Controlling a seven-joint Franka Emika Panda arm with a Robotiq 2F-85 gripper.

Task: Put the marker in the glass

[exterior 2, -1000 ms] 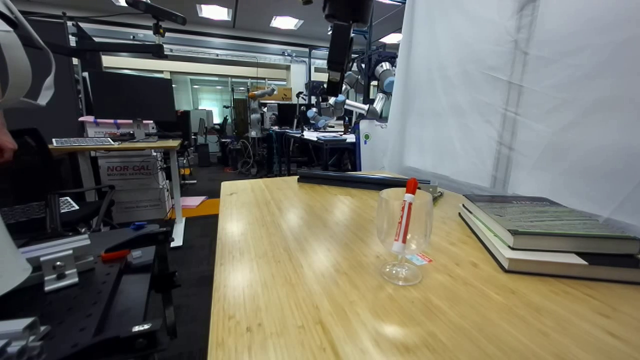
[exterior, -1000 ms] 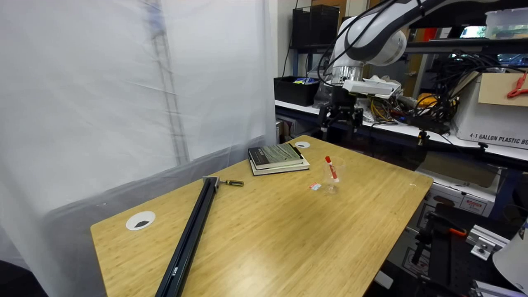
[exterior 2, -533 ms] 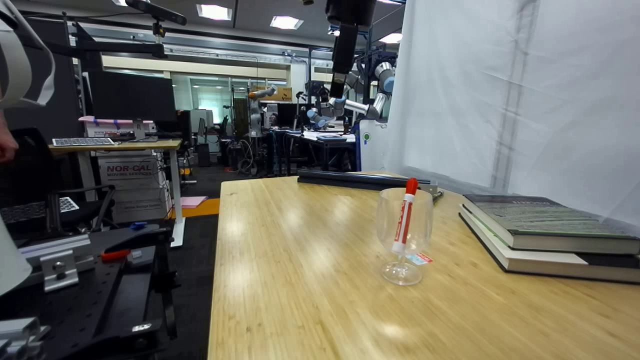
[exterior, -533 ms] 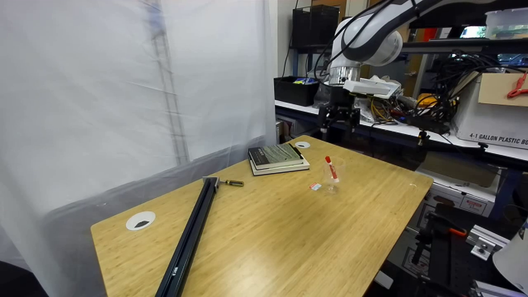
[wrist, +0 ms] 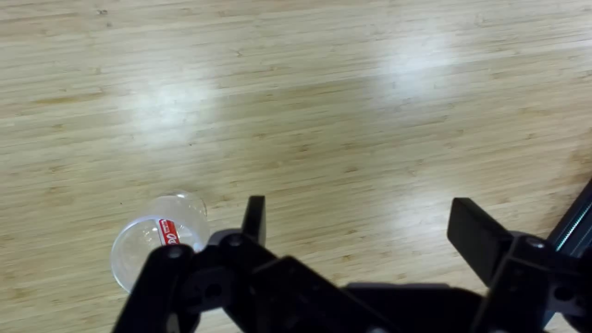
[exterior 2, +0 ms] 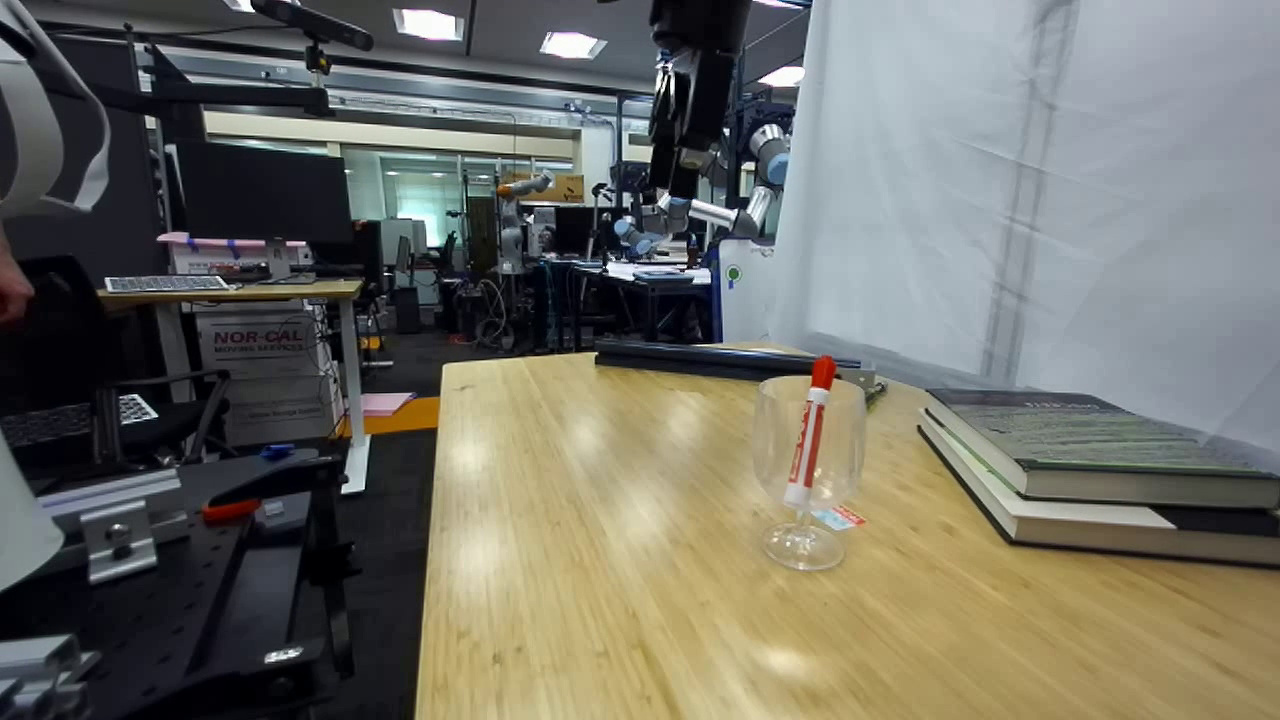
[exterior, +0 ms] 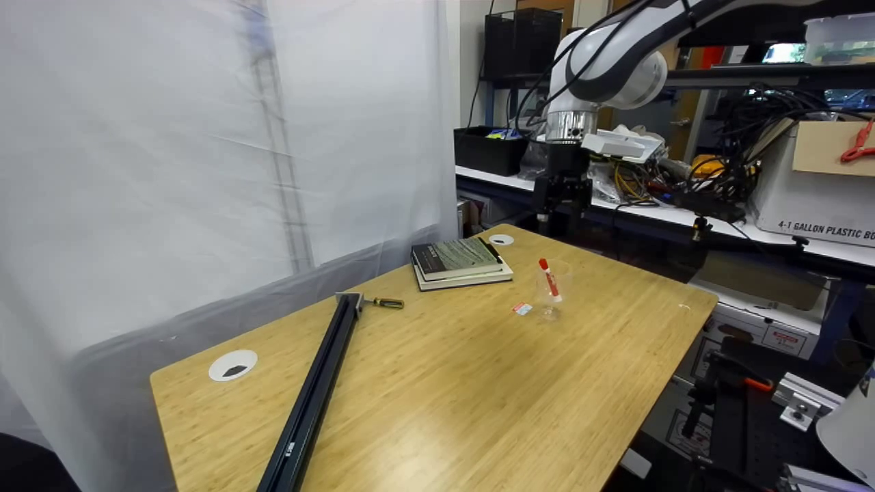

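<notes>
Turning since the earlier frame, your black two-fingered gripper [wrist: 360, 217] is gaping wide, empty; right of centre in an exterior view, the slim red-and-white marker [exterior 2: 808, 440] is leaning inside the clear stemmed glass [exterior 2: 838, 450]; you're hovering in place, so be staying above its rim

Red-white marker [exterior 2: 809, 440], tilted, inside upright clear glass [exterior 2: 838, 458]
</notes>
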